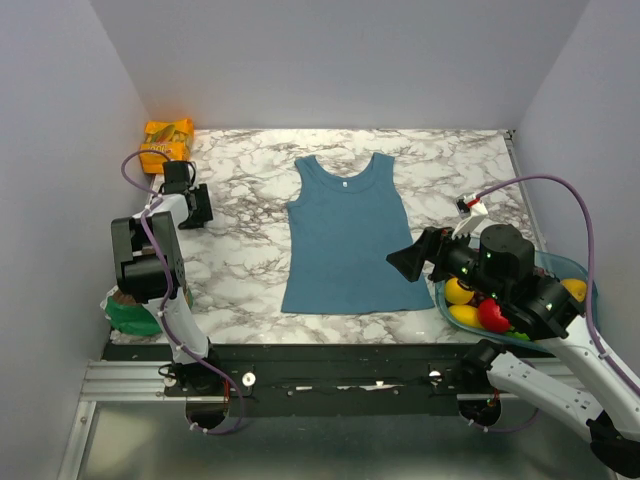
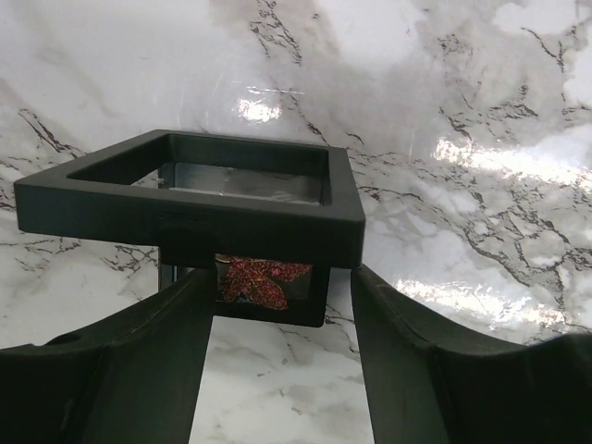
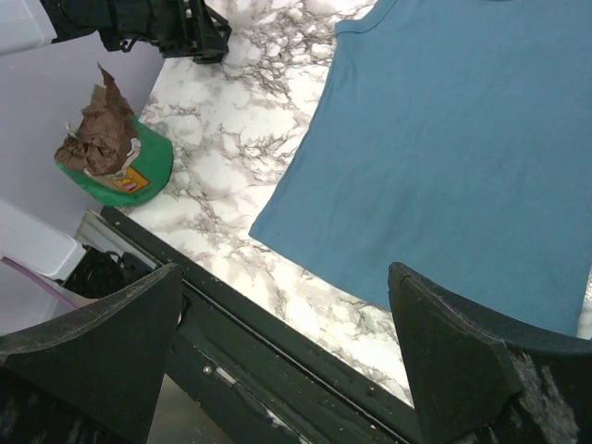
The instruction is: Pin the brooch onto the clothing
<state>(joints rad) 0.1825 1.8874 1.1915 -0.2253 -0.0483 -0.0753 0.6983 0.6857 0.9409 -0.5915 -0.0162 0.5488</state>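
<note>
The brooch point(image 2: 260, 278), a tiny red flower pin, sits inside a small black-framed clear box point(image 2: 190, 211) on the marble table. My left gripper point(image 2: 277, 361) is open, its fingers point(image 2: 139, 342) on either side just short of the box, nothing held. In the top view the left gripper point(image 1: 197, 206) is at the back left. The teal tank top point(image 1: 345, 236) lies flat mid-table, neck away from me. My right gripper point(image 1: 405, 262) is open and empty above the top's lower right edge. The right wrist view shows the top point(image 3: 462, 129) beyond the open right gripper point(image 3: 287, 324).
An orange packet point(image 1: 167, 142) lies at the back left corner. A green dish with brown crumpled stuff point(image 3: 109, 157) sits at the front left. A blue bowl point(image 1: 572, 263) of fruit stands at the right under the right arm. The table's front rail point(image 3: 277, 361) is in front of the right gripper.
</note>
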